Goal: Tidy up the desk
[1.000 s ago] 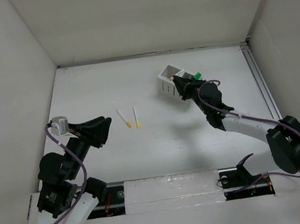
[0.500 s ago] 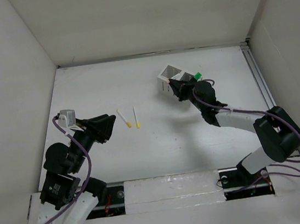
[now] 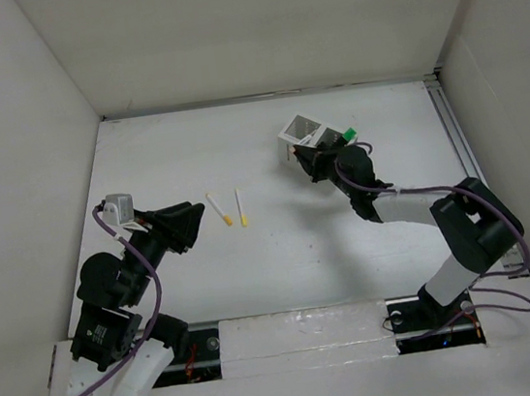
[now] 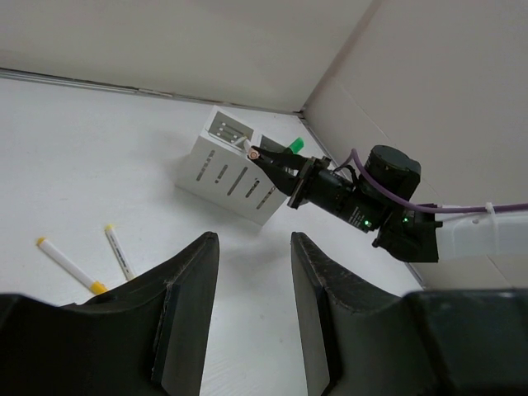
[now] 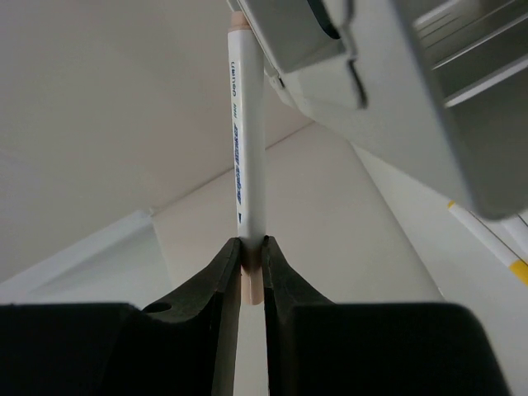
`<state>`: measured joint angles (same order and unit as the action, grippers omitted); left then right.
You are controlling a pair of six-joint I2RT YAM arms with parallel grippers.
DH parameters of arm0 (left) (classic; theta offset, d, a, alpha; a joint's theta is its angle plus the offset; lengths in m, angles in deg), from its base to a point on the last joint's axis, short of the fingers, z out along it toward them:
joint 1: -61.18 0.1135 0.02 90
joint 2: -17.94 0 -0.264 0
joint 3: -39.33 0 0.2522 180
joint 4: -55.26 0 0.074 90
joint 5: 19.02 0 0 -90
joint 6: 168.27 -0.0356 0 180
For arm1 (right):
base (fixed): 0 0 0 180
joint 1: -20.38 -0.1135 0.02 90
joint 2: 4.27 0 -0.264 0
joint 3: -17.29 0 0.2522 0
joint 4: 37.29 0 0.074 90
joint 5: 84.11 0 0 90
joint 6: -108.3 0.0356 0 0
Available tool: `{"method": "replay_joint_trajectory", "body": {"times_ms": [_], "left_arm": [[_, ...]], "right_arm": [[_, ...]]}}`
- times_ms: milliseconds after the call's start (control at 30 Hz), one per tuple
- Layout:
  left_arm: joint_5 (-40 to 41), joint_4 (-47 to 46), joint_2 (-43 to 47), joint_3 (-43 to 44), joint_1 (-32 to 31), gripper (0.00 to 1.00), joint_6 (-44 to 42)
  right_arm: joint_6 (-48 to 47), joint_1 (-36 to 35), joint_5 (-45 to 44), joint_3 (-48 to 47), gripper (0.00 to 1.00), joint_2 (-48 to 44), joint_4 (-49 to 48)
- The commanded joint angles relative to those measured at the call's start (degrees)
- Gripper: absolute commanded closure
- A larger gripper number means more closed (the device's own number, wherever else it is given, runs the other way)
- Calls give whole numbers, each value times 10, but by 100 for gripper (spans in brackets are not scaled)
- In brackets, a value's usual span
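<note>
1. White and matte, the desk point(image 3: 282, 254) forms the floor of a walled enclosure, with a metal rail point(image 3: 461, 148) along its right edge.
2. A slotted white pen box point(image 4: 221, 169) stands on the far right part of the desk. A green object point(image 4: 294, 145) shows in its right compartment; what it is cannot be told.
3. Two yellow-capped markers point(image 3: 220, 210) lie loose near the desk's middle, side by side but not touching.
4. The right gripper point(image 5: 250, 260) is clamped on a white pen point(image 5: 246, 148) near one end. The pen's other end sits at the box's rim.
5. The left gripper point(image 4: 252, 272) hovers near the markers, jaws apart and empty.
6. Likely hazards: the pen end may catch the rim instead of entering a compartment, so a further push could shove or tip the light box. Pinched so near its end, the pen may also swivel.
</note>
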<state>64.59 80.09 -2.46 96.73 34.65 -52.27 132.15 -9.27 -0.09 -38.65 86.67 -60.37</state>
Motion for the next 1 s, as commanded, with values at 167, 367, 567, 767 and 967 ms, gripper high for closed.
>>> {"method": "replay_joint_trajectory", "body": {"times_ms": [167,367,567,767,967], "left_arm": [[-9,-10,5,12,3,64,-4],[-9,-8,4,11,3,64,-4],[-6,-5,5,11,3,64,-5],[-5,-7,-1,9,3,64,-5],[-6,-8,-1,7,3,64,-5]], "right_arm": [[378,4,-3,-11,87,10,-66],[380,4,-4,-14,70,22,-78],[389,9,-27,-17,60,16,-108],[368,20,-37,-56,45,-5,-156],[304,51,-13,-75,40,-57,-145]]}}
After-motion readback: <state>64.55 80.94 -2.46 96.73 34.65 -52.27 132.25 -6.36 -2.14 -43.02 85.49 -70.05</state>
